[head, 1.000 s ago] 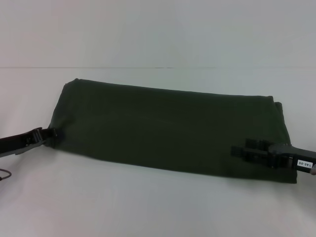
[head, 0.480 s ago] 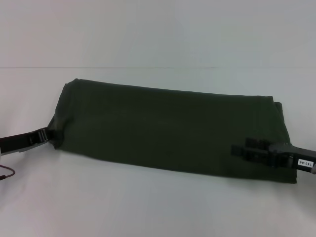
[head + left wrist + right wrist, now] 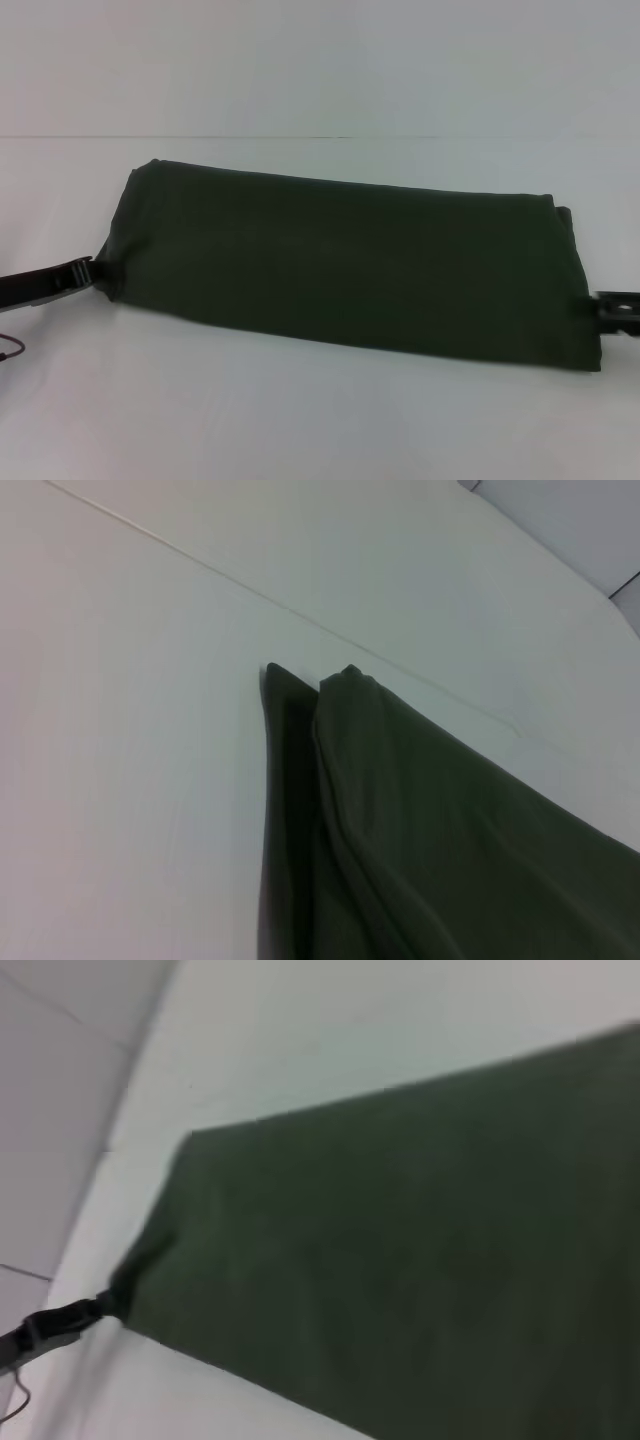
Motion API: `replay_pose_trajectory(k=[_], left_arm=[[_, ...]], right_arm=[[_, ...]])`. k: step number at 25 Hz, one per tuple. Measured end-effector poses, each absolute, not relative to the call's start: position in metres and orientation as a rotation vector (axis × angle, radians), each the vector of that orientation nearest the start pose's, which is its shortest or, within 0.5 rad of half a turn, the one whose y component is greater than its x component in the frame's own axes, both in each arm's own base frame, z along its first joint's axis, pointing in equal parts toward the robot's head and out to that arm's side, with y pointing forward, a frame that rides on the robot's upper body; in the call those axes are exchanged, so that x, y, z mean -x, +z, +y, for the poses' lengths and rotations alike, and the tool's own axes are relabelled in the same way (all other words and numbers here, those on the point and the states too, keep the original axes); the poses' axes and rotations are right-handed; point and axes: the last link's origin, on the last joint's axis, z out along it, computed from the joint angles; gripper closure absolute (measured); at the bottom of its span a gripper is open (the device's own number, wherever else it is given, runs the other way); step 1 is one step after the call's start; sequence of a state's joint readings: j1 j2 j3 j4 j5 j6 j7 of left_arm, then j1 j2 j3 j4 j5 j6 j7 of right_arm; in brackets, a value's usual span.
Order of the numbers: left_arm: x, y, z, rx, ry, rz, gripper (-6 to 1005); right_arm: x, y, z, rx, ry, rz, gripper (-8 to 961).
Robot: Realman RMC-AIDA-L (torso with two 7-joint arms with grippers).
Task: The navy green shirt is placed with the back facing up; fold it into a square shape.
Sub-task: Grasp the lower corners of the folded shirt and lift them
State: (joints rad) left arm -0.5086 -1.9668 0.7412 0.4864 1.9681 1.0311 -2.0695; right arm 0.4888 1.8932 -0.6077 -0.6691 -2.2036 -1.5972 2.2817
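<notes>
Plain dark olive-green shirt [image 3: 350, 265]

Shirt [image 3: 350, 265] lies folded in a long band across the bench [image 3: 300, 420], left end farther back than right; left claw [image 3: 88, 272] at the band's left near corner, touching it; right claw [image 3: 612, 310] just beside the right end, at the view's edge.

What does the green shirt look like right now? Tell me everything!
The navy green shirt is dark olive, soft-looking cloth, plain with no writing showing. It lies flat on the white table, folded into one long band running left to right, slightly slanted. At its left end the layers show stacked edges. The left gripper meets the near left corner; its grip is unclear. The right gripper sits just off the right end.
</notes>
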Motion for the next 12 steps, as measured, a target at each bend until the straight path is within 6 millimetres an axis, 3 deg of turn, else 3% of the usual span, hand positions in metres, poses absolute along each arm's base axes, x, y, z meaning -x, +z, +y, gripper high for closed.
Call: replay_pose_trajectory(k=[5,12], left_arm=[[0.352,0.029,0.364,1.947,-0.551,-1.597,971],[0.35,0.03,0.366,1.953,-0.549,-1.578,972]], right_arm=[[-0.332,0.103,0.329,2.109,0.361,1.982,29],[-0.33,0.102,0.345,2.05,0.172,1.983,28]])
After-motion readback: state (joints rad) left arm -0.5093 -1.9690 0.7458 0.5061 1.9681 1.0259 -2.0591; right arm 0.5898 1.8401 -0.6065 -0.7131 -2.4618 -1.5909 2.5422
